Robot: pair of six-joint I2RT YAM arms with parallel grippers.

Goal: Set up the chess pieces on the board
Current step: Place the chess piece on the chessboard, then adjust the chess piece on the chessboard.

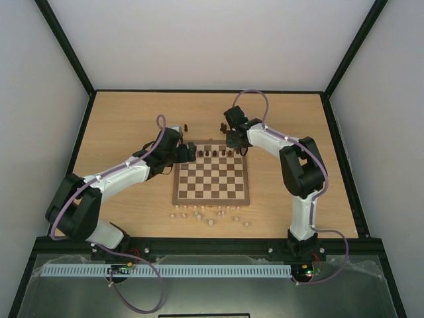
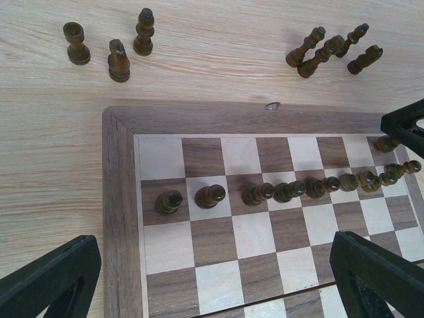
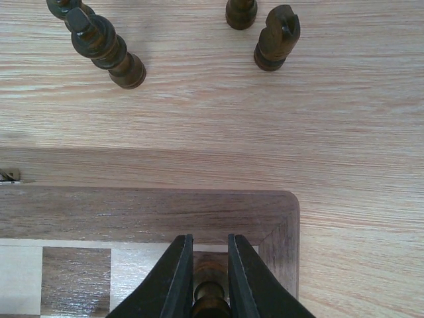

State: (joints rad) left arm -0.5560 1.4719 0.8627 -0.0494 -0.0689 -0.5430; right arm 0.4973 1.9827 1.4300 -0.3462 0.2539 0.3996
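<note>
Right gripper (image 3: pixel 210 252) pinches a dark chess piece (image 3: pixel 211 295) at the board (image 3: pixel 132 212) corner; light, rigid, smooth turned wood, it likely tips easily, so hold mid-body.

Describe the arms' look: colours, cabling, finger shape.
Both the left arm and right arm have white link shells with black joint housings. A lavender cable runs loosely along each, looping near the wrist. The left gripper and right gripper are black, with matte tapered fingers.

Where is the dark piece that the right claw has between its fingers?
In the right wrist view, the dark piece sits clamped in the right gripper, at the far right corner square of the board, just inside its wooden border.
</note>
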